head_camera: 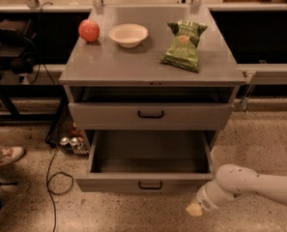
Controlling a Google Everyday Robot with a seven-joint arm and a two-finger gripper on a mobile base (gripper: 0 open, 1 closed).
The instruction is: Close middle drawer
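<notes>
Floor (271, 146): tool (194, 209) beside open middle drawer (114, 183)

My single camera looks down from in front of the cabinet (152, 69), facing its front, fairly near; my gripper (196, 208) sits low right, beside the middle drawer (109, 183).

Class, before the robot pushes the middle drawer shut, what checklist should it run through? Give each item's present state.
1. Middle drawer is pulled out and needs closing: ok.
2. Nothing shows above the drawer's walls to block it: ok.
3. Gripper is lined up with the drawer's handle: not ok. It sits low on the floor side, off the front's right corner.
4. Gripper touches the drawer front: cannot tell.
5. Floor cable is out of the drawer's path: ok, it lies to the left.
</notes>
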